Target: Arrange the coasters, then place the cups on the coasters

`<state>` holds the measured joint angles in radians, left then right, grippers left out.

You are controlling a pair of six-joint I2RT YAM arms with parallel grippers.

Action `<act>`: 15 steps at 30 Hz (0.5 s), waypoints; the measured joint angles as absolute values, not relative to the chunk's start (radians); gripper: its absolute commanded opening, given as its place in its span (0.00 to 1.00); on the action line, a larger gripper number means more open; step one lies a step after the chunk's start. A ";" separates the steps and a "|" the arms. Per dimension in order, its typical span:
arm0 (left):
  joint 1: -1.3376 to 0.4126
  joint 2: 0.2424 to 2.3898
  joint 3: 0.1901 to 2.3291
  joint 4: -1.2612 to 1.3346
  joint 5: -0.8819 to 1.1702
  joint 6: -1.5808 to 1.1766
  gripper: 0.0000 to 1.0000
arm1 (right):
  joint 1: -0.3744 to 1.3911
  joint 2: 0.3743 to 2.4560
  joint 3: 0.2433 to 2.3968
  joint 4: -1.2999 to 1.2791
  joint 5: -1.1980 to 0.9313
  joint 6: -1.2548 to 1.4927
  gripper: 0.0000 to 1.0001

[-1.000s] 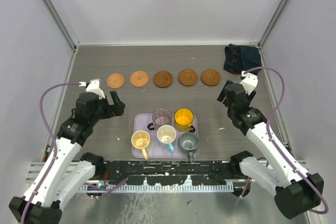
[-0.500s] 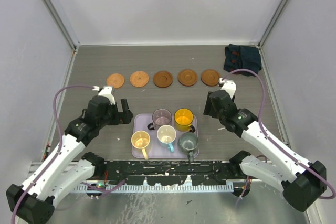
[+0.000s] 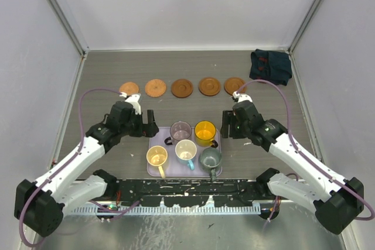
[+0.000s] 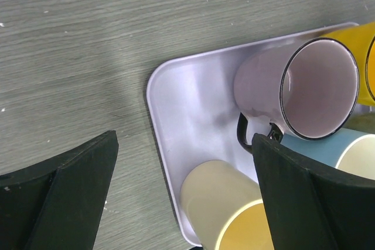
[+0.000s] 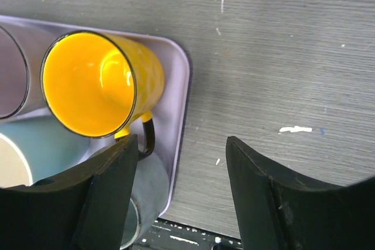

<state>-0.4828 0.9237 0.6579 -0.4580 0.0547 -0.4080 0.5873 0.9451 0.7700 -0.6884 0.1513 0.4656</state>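
Nearest the arm bases, the lavender tray (image 4: 193, 92) carries all five cups, upright and close-packed. The cream-yellow cup (image 3: 157, 156), the white cup with the blue handle (image 3: 186, 151) and the grey-green cup (image 3: 210, 158) form the near row. The purple cup (image 3: 180, 130) and the yellow-orange cup (image 3: 205, 132) stand behind them. None sits on a coaster yet.

The left hand (image 4: 184, 143) hangs released, jaws wide and empty, over the tray's far left corner, just beside the purple cup. The right hand (image 5: 181, 141) is also open and holds nothing. It hovers over the tray's right rim, with the yellow-orange cup's dark handle (image 5: 147, 136) close by its left finger.

The step in hand looks like picking up these two far-row cups, one per arm. Each hand probably does best to slide inward and pinch the cup wall, clear of the handle and the neighbouring cups. It should then lift straight up before travelling, so nothing in the near row gets dragged.

Farther off, the five coasters (image 3: 182, 88) lie in an even row across the worktop (image 3: 105, 68), so arranging seems finished. Taking the purple cup to a left coaster and the yellow-orange one to a right coaster keeps the arms uncrossed. Each cup needs centring, since the discs leave little margin. The dark cloth (image 3: 270, 65) lies in the far right corner, apart from the row.
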 measured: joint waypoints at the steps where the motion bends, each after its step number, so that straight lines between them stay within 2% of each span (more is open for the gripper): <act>1: -0.486 0.940 0.658 -0.453 0.061 -0.406 0.98 | 0.588 0.945 0.770 -0.691 0.133 0.458 0.65; 8: -0.507 0.995 0.658 -0.419 0.088 -0.404 0.98 | 0.596 0.979 0.770 -0.688 0.053 0.434 0.59; 15: -0.510 1.022 0.658 -0.396 0.095 -0.404 0.98 | 0.632 1.021 0.769 -0.664 -0.007 0.420 0.58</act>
